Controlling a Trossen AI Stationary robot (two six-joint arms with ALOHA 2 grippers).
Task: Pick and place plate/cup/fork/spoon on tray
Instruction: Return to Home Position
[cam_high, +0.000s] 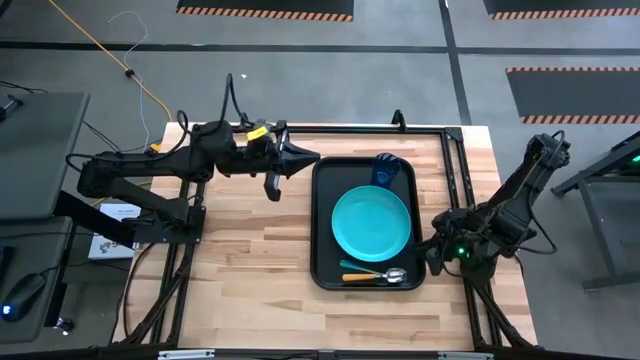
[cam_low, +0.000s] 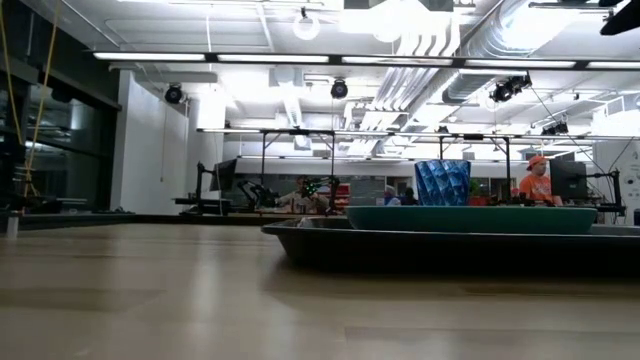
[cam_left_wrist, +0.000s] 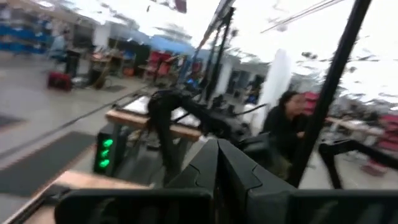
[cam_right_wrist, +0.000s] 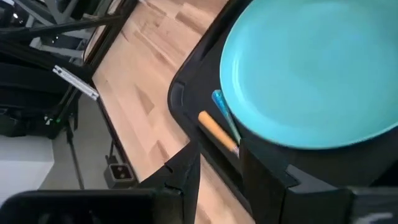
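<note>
The black tray holds the turquoise plate, with the blue cup standing behind it.

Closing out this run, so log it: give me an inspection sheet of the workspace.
Surface: wooden table, bare wood around the tray.
Job's things: black tray holds turquoise plate, blue cup, fork, spoon.
Clutter: nothing seen on the table.
Grippers: left gripper shut, raised left of the tray; right gripper open, beside the tray's right edge.
Cables: yellow cable on the floor.
Surroundings: person beyond the table.
</note>
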